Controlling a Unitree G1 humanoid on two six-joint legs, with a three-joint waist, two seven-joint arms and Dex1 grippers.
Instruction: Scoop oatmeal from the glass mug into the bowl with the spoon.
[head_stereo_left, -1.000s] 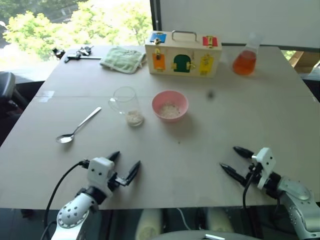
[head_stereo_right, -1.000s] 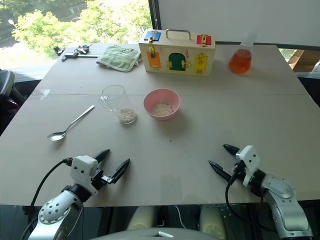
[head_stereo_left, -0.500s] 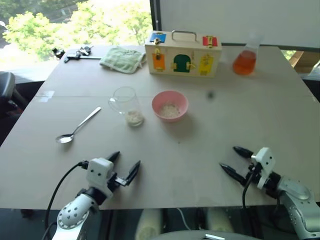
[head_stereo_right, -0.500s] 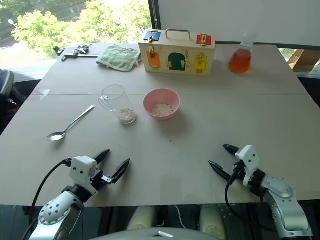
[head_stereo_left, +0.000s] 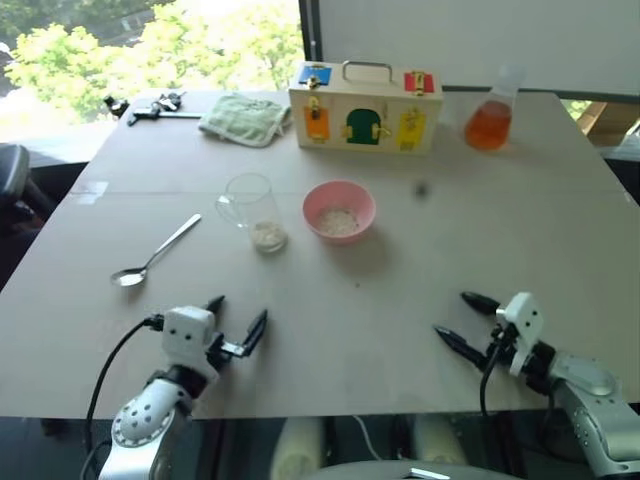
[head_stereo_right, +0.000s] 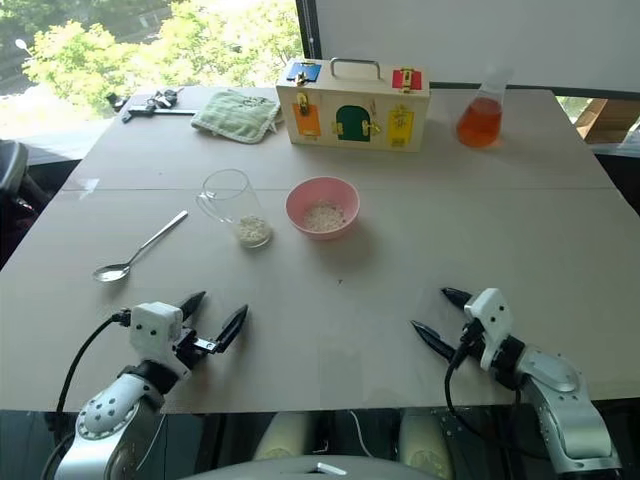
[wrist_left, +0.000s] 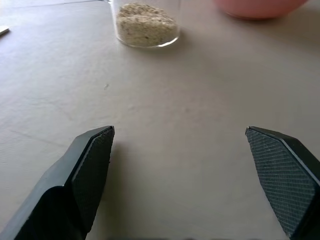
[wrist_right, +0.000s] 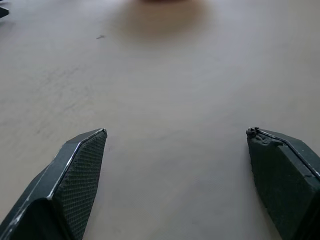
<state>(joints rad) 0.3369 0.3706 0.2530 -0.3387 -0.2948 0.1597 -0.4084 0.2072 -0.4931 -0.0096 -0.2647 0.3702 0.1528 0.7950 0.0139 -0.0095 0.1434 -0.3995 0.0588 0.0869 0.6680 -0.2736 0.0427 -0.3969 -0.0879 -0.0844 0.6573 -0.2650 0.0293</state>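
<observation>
- Pale tabletop (head_stereo_left: 450, 250) carries the spoon (head_stereo_left: 155, 254) left of the glass mug (head_stereo_left: 252, 210), its handle slanting toward the far right and its bowl end nearest the left gripper (head_stereo_left: 235, 318).
- Left wrist view reveals oatmeal (wrist_left: 145, 23) filling the mug's base.
- Left gripper and right gripper (head_stereo_left: 460, 322): jaws apart, empty.

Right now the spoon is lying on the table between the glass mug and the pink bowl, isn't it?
Not quite. In the left eye view the spoon lies on the table on the far side of the glass mug from the pink bowl, not between them.
</observation>
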